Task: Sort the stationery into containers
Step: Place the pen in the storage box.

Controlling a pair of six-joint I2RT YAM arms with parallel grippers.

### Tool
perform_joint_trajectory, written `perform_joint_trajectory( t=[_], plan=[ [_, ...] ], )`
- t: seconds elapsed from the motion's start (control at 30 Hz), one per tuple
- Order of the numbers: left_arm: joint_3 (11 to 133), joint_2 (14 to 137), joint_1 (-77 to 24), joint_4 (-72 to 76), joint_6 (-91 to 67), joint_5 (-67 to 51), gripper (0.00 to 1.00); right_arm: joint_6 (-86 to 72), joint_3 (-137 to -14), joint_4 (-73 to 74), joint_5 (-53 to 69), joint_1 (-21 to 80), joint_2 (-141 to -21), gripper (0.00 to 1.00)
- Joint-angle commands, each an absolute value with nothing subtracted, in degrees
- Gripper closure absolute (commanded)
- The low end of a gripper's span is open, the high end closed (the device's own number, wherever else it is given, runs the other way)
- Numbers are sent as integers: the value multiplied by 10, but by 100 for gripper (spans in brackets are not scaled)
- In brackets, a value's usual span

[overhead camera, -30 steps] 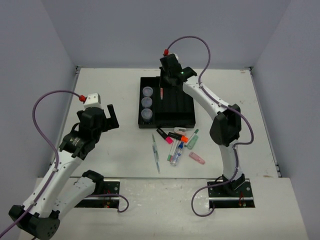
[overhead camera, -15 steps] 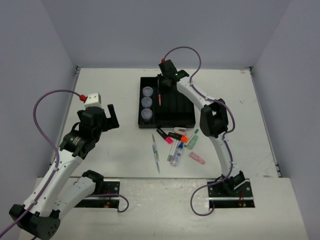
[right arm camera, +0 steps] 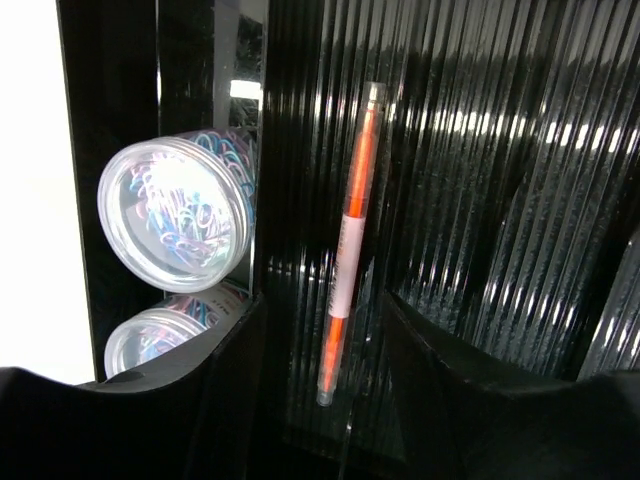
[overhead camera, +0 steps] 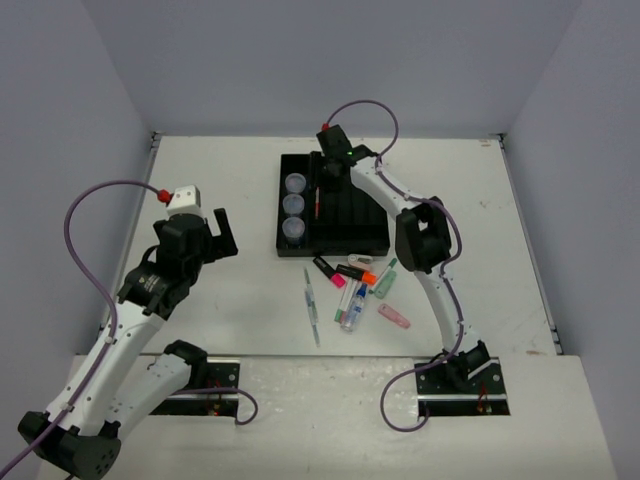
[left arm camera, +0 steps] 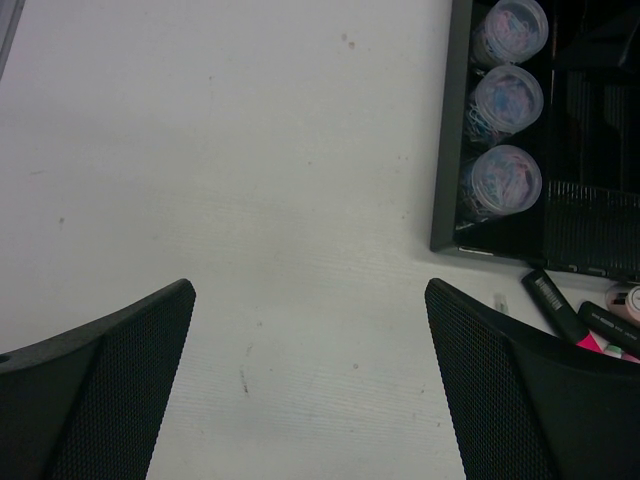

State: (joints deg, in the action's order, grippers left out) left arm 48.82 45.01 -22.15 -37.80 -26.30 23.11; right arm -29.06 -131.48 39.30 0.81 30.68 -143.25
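The black tray (overhead camera: 352, 226) lies at the table's far middle. Three round pots (overhead camera: 293, 206) stand in its left slot. A thin red-orange pen (overhead camera: 318, 203) lies in the slot beside them. My right gripper (overhead camera: 326, 172) hovers over the tray's far end. In the right wrist view it (right arm camera: 325, 385) is open, its fingers astride the pen (right arm camera: 348, 250) without touching it, with two pots (right arm camera: 180, 212) at the left. My left gripper (overhead camera: 210, 245) is open and empty over bare table left of the tray (left arm camera: 448, 150). The left wrist view shows the pots (left arm camera: 503, 100).
Loose stationery lies just in front of the tray: black-and-pink markers (overhead camera: 328, 271), an orange-tipped marker (overhead camera: 360, 264), a green marker (overhead camera: 385, 283), a pink eraser (overhead camera: 394, 316) and thin pens (overhead camera: 311, 300). Two markers (left arm camera: 552, 302) show at the left wrist view's right edge.
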Motion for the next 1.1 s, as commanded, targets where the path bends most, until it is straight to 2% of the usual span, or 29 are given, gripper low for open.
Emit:
perform_joint_trajectory(
  t=[0.0,0.1,0.3,0.47,0.67,0.9,1.07],
  plan=[
    [482,446,-218,-354,-246,228,0,-281,-1304,384,11,314,-1348,47],
    [482,442,-217,-354,-246,229,0,-263,-1241,379,2,330,-1269,48],
    [482,443,-215,-352,-245,225,0,-262,-997,355,-128,418,-1072,49],
    [481,440,-215,-352,-244,219,0,-322,-849,328,-143,487,-978,56],
    [480,439,-215,-349,-243,212,0,-379,-761,302,-171,563,-953,57],
    [479,439,-215,-346,-241,205,0,-401,-762,306,-161,606,-1016,68],
    [478,438,-215,-346,-240,203,0,-404,-770,311,-172,606,-1063,71]
  ],
)
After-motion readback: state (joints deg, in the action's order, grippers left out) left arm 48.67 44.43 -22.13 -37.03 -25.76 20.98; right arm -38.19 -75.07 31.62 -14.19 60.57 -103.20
